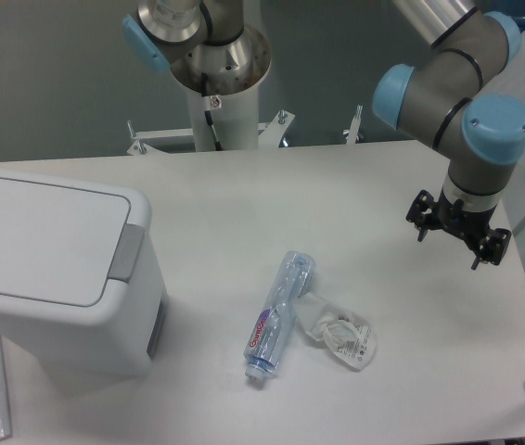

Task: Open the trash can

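While lid lies flat, closed, I hold gripper (457, 234) high, fingers spread, empty; trash can (54, 273) far to its left, grey push-tab (127, 251) facing it, reachable.

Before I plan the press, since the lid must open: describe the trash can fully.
The trash can is a large white boxy bin, seemingly plastic, with rounded corners. Its flat lid lies shut, a grey push-tab at its right rim. It stands upright on the table's left side, nothing pressing it.
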